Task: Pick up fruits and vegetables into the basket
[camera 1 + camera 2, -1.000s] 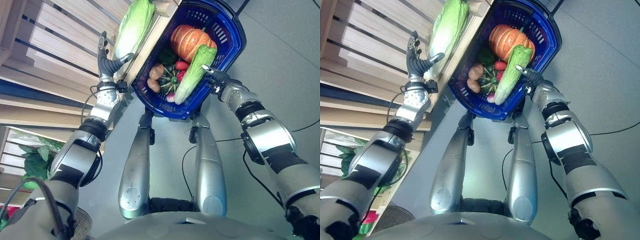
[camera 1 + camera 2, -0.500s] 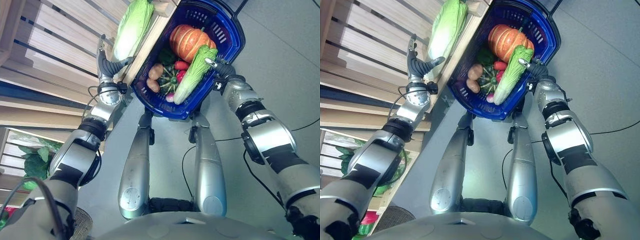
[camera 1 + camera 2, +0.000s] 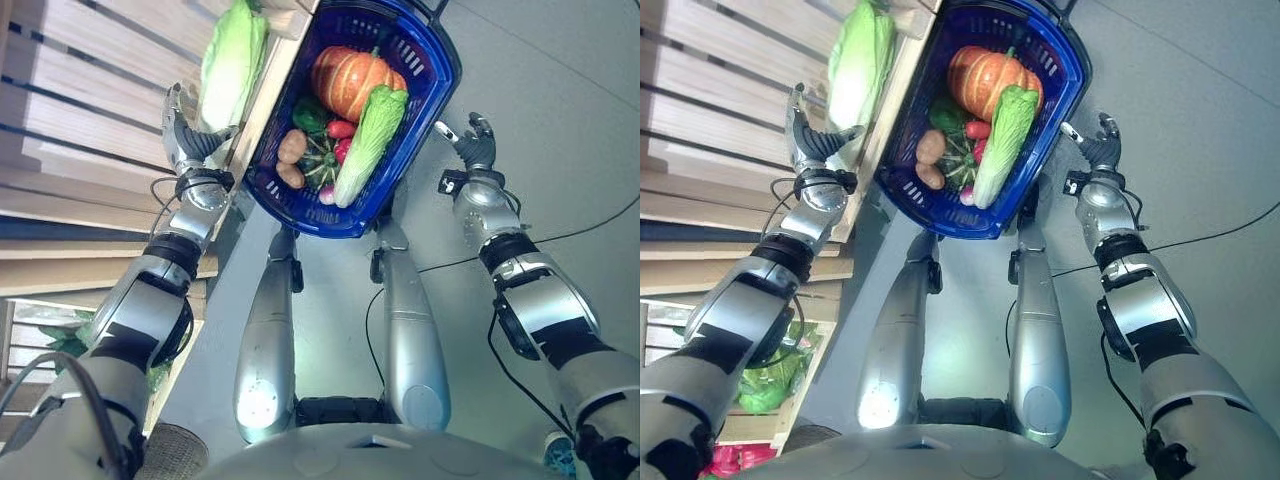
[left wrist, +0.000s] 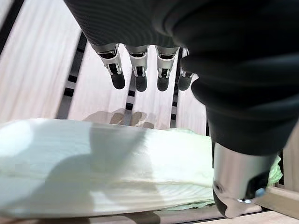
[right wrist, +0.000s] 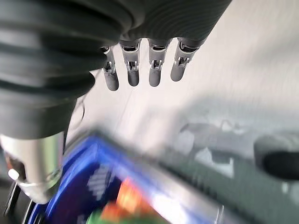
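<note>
Wooden shelf (image 3: pixel 90 90) | left hand (image 3: pixel 185 140) spread beside cabbage (image 3: pixel 230 65) | right hand (image 3: pixel 475 145) spread, empty

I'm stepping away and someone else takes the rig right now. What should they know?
Left hand: open, empty, by the napa cabbage on the wooden shelf.
Right hand: open, empty, over the floor beside the blue basket.
Done: the basket holds a pumpkin, another napa cabbage, potatoes and other vegetables.
Left: grasp the shelf cabbage and put it in the basket.
</note>
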### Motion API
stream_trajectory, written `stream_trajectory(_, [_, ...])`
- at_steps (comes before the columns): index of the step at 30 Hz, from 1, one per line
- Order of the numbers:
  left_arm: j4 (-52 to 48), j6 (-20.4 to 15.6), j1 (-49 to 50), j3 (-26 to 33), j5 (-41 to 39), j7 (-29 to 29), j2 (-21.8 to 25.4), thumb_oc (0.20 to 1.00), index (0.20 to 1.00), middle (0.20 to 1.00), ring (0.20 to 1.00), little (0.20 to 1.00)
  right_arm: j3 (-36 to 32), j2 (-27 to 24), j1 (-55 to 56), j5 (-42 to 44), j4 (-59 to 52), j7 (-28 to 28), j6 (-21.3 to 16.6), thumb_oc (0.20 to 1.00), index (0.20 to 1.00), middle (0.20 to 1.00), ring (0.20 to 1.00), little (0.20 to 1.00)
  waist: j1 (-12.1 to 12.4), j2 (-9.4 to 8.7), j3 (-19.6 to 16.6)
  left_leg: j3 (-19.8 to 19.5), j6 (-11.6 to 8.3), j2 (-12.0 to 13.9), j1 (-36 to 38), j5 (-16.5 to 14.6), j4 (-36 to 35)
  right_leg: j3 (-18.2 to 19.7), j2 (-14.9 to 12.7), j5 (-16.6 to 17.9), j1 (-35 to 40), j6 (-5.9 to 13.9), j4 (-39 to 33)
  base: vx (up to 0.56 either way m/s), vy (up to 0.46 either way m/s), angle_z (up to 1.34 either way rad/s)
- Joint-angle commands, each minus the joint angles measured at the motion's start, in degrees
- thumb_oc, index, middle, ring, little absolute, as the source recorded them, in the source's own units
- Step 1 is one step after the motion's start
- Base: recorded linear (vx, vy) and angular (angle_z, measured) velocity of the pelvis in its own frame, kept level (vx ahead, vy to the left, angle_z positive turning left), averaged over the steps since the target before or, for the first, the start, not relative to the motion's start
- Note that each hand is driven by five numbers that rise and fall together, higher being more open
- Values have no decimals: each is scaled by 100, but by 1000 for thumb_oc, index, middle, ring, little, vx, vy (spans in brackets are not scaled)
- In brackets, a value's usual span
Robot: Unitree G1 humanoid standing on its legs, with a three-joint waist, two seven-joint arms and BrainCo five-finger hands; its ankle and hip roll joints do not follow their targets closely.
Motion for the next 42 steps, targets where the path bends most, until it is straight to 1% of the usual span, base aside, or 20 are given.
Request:
stream_trajectory(1, [427, 23, -172, 257, 133, 3, 288, 1000, 1000, 1000, 1000, 1000, -119, -267, 216, -149, -20, -385, -321, 1000, 1000, 1000, 1000, 1000, -146, 27, -241, 5, 11, -233, -110, -133, 42, -301, 453, -545, 210, 130, 320, 6, 19, -12])
stream_trajectory(4, [714, 21, -268, 247, 110, -149, 342, 1000, 1000, 1000, 1000, 1000, -232, -302, 325, -196, 230, -498, -285, 1000, 1000, 1000, 1000, 1000, -198, -9, -241, 29, 20, -215, -105, -145, 29, -284, 472, -543, 216, 132, 298, 8, 21, -9])
stream_trajectory(5, [907, 29, -335, 219, 78, -252, 369, 1000, 1000, 1000, 1000, 1000, -282, -331, 363, -217, 470, -498, -266, 1000, 1000, 1000, 1000, 1000, -225, -27, -241, 44, 23, -204, -103, -158, 24, -270, 481, -546, 221, 133, 276, 4, 24, -8])
stream_trajectory(7, [1059, 83, -393, 183, 40, -339, 380, 1000, 1000, 1000, 1000, 1000, -355, -373, 395, -5, 693, -380, -204, 1000, 1000, 1000, 1000, 1000, -248, -35, -241, 57, 29, -195, -108, -166, 30, -258, 486, -550, 221, 127, 271, 7, 28, -8])
stream_trajectory(10, [1256, 140, -491, 165, 34, -448, 405, 1000, 1000, 1000, 1000, 1000, -476, -398, 445, 11, 898, -305, -137, 1000, 1000, 1000, 1000, 1000, -275, -64, -241, 88, 37, -176, -104, -182, 14, -247, 503, -565, 216, 124, 278, 3, 6, -2])
stream_trajectory(15, [1639, 407, -670, 115, -197, -688, 452, 1000, 1000, 1000, 1000, 1000, -526, -433, 602, 6, 1114, -201, 9, 1000, 1000, 1000, 1000, 1000, -352, -117, -241, 115, 44, -157, -106, -203, 18, -219, 514, -568, 218, 121, 252, 6, 6, -6])
stream_trajectory(21, [2005, 715, -773, 134, -443, -1040, 446, 1000, 1000, 1000, 1000, 1000, -525, -415, 600, -23, 1179, -152, 53, 1000, 1000, 1000, 1000, 1000, -394, -131, -241, 125, 41, -151, -107, -213, 34, -218, 511, -581, 221, 115, 248, 2, 3, -2])
stream_trajectory(24, [2132, 946, -819, 137, -570, -1242, 455, 1000, 1000, 1000, 1000, 1000, -498, -410, 548, -36, 1164, -133, 41, 1000, 1000, 1000, 1000, 1000, -406, -131, -241, 133, 31, -140, -123, -207, 24, -218, 505, -582, 211, 119, 229, -1, 13, -5])
stream_trajectory(29, [2326, 1044, -828, 167, -605, -1398, 427, 1000, 1000, 1000, 1000, 1000, -461, -379, 475, -39, 1135, -158, 57, 1000, 1000, 1000, 1000, 1000, -410, -145, -241, 142, 25, -132, -121, -209, -3, -223, 508, -596, 218, 112, 197, 0, 0, 0])
stream_trajectory(38, [2521, 1204, -918, 140, -664, -1857, 398, 1000, 1000, 1000, 1000, 1000, -430, -319, 341, -32, 1130, -212, 124, 1000, 1000, 1000, 1000, 1000, -413, -194, -241, 155, 7, -103, -194, -186, -38, -227, 525, -562, 159, 106, 136, 0, 0, 0])
stream_trajectory(41, [2511, 1244, -904, 101, -704, -2018, 392, 1000, 1000, 1000, 1000, 1000, -428, -300, 355, -33, 1119, -221, 112, 1000, 1000, 1000, 1000, 1000, -411, -206, -241, 158, 4, -99, -181, -231, -23, -226, 518, -607, 170, 114, 158, 0, 0, 0])
stream_trajectory(42, [2514, 1241, -898, 91, -716, -2055, 392, 793, 793, 793, 793, 793, -426, -298, 357, -27, 1116, -224, 106, 1000, 1000, 1000, 1000, 1000, -409, -206, -241, 162, 5, -97, -188, -230, -20, -230, 519, -605, 162, 111, 160, 0, 0, 0])
